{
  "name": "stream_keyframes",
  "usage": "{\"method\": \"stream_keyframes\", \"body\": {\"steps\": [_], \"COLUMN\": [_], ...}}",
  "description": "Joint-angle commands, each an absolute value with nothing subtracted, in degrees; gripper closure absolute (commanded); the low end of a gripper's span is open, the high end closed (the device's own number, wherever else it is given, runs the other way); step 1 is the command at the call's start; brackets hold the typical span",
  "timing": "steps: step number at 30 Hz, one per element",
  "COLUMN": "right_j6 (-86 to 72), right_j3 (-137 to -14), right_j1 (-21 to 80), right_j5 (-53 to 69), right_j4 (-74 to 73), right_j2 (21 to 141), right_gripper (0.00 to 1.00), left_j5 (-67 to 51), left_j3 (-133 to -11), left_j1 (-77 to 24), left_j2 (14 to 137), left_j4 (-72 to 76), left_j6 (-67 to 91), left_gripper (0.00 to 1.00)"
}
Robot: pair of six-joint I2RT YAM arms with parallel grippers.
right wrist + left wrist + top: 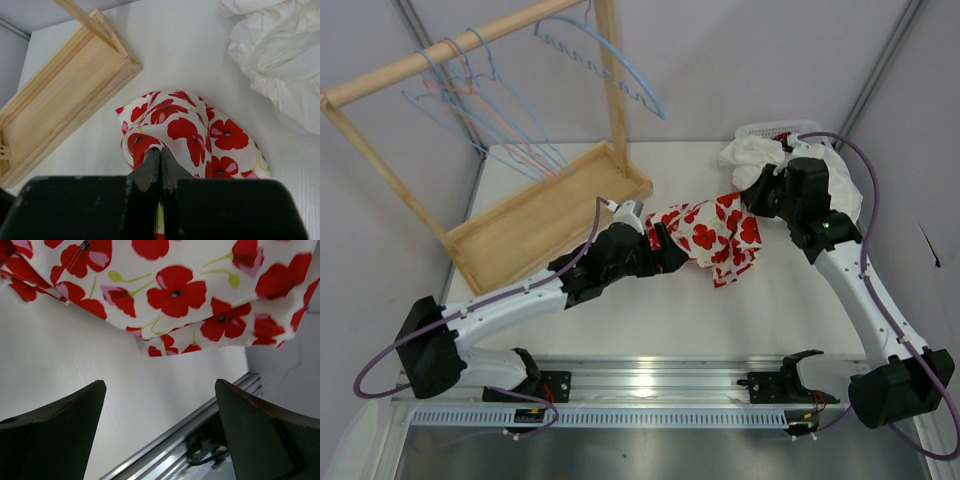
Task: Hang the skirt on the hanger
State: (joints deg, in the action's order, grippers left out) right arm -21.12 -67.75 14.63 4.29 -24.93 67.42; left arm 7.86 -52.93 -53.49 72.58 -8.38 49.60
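The poppy-print skirt (710, 235) hung just above the bench (720, 300), one edge clamped in the right end effector (160, 152). The left end effector (160, 385) hovered beside it, jaws wide apart. A second hold, pulling the fabric taut, would probably help before the hangers (480, 100).

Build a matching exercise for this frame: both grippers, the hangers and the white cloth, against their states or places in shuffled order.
Things:
1. left gripper
2. right gripper
3. hangers
4. white cloth

States or places:
A. hanging from the wooden rail
B. shut on the skirt
C. heaped at the far right of the table
D. open, holding nothing

Pairs: 1-D, 2-B, 3-A, 4-C
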Motion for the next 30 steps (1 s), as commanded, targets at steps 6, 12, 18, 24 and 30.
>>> {"method": "stream_keyframes", "body": {"steps": [6, 12, 18, 24, 30], "right_j6": [-25.8, -27.9, -28.6, -29.4, -30.7], "right_j3": [-63.6, -63.4, -63.4, -62.6, -62.7], "right_j1": [14.3, 14.0, 13.9, 13.6, 13.6], "right_j5": [6.5, 6.3, 6.3, 7.3, 8.5], "right_j4": [-19.7, -18.3, -17.5, -17.5, -16.4], "right_j2": [62.7, 62.0, 62.4, 62.8, 62.7], "right_gripper": [1.00, 1.00, 1.00, 1.00, 1.00], "left_j5": [5.4, 10.5, 6.8, 9.2, 12.6], "left_j3": [-54.0, -53.4, -47.6, -46.8, -46.2], "left_j1": [-54.0, -54.9, -55.0, -54.9, -54.1], "left_j2": [85.1, 89.8, 97.9, 101.2, 105.3], "left_j4": [15.9, 18.8, 34.8, 41.1, 50.2], "left_j6": [75.4, 81.3, 90.2, 87.3, 85.1], "left_gripper": [0.06, 0.06, 0.08, 0.10, 0.12]}}
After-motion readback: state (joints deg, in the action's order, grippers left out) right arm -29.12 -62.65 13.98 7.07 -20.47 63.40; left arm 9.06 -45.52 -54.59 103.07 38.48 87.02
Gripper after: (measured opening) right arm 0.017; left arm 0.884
